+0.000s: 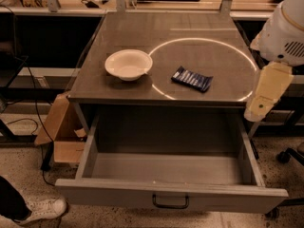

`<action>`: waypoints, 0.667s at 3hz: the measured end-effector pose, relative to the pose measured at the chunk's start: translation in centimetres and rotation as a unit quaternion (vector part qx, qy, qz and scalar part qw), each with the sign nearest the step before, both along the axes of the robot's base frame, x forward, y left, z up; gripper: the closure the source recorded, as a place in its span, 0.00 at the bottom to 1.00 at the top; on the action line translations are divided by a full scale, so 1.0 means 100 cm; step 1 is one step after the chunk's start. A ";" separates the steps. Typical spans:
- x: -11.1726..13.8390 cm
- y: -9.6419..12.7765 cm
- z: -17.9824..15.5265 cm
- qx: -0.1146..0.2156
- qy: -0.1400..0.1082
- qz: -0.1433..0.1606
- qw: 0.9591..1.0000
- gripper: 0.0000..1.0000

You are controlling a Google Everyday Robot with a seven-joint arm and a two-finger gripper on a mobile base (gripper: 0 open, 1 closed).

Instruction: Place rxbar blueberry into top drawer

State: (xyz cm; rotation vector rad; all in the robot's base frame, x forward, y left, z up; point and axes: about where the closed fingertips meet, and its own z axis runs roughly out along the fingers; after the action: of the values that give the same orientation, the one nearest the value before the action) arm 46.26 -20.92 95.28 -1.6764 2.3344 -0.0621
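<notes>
Blue rxbar blueberry [191, 79] on table [142, 32], fingers [266, 94] apart at table edge

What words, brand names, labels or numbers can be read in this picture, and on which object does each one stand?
No text can be read.
rxbar blueberry: pale lettering stripes on the dark blue wrapper, too blurred to read.
white bowl: no text visible.
top drawer: no text visible on its front panel.
gripper, near the right edge of the view: no label visible.
</notes>
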 end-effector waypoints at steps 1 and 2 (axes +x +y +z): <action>0.003 0.003 -0.002 0.001 -0.001 0.003 1.000 0.00; 0.013 0.015 -0.008 0.003 -0.007 0.015 1.000 0.00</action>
State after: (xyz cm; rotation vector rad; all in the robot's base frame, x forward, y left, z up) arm 47.52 -19.42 94.48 -1.7022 2.2974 -0.0601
